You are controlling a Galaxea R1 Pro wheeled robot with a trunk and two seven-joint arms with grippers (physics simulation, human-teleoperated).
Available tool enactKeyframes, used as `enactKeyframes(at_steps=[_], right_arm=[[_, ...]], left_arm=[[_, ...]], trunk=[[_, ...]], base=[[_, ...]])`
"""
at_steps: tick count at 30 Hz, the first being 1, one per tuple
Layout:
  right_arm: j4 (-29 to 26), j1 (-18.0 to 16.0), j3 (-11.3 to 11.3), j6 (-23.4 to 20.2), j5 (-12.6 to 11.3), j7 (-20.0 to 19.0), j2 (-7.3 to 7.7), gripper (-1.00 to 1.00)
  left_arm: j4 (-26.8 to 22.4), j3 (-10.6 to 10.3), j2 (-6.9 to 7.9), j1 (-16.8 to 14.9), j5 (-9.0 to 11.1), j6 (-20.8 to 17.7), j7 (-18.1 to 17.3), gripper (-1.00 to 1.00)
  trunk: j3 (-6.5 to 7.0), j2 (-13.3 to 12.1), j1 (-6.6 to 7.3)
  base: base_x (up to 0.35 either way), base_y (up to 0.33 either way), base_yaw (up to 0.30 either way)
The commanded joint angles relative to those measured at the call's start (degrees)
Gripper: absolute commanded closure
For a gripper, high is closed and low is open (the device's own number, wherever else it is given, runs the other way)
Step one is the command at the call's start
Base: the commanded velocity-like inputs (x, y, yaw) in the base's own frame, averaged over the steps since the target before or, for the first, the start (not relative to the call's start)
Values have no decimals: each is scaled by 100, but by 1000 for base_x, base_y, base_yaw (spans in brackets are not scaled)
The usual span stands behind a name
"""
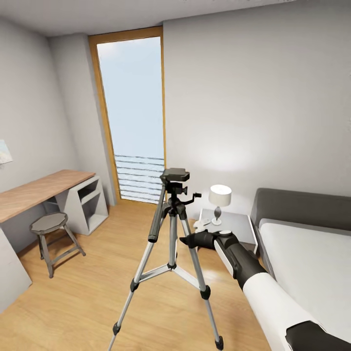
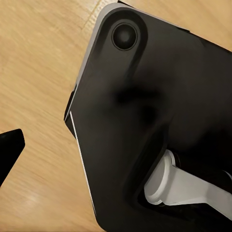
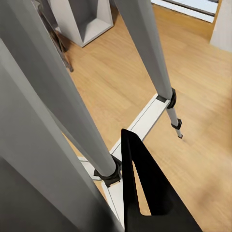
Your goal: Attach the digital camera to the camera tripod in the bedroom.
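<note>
**Tripod stands just beside the right gripper, a small dark block on its head**

Tripod (image 1: 171, 253) stands upright in the middle of the bedroom, on the wood floor (image 1: 87, 302), between the desk (image 1: 34, 192) and the bed (image 1: 312, 263). Its long axis is vertical and its three silver legs spread downward. On its black head sits a small flat dark block; I cannot tell if it is a camera locked there or only the head's own mounting plate.

Right arm (image 1: 258, 278) is the nearer one. It reaches forward and to the left, and the right gripper (image 1: 187, 240) ends around the right leg, well below the head. So the tripod's head lies up and slightly left from the jaws. In the right wrist view the legs (image 3: 145, 53) pass very close, and only one dark finger shows, with a leg between the jaws, so the right gripper is around the leg.

Left gripper (image 2: 7, 150) shows one dark fingertip over the floor; its jaw state I cannot tell.
</note>
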State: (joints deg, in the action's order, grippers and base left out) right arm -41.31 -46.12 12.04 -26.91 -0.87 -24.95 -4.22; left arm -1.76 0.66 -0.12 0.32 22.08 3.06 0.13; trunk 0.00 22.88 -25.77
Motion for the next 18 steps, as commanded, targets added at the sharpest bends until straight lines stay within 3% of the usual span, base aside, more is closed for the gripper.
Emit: enactKeyframes(at_steps=[1,11,18], right_arm=[[-7,0,-1,-35,-38,-4,0,100],[221,-1,-1,86,-49,13,-5,100],[387,0,0,646,-41,12,-8,100]], left_arm=[[-6,4,-2,3,24,10,0,-100],[-6,4,-5,3,25,10,-3,-100],[-5,4,-4,3,25,10,-1,-100]], trunk=[[0,4,-2],[0,4,-2],[0,4,-2]], base=[[-2,0,0],[0,0,0],[0,0,0]])
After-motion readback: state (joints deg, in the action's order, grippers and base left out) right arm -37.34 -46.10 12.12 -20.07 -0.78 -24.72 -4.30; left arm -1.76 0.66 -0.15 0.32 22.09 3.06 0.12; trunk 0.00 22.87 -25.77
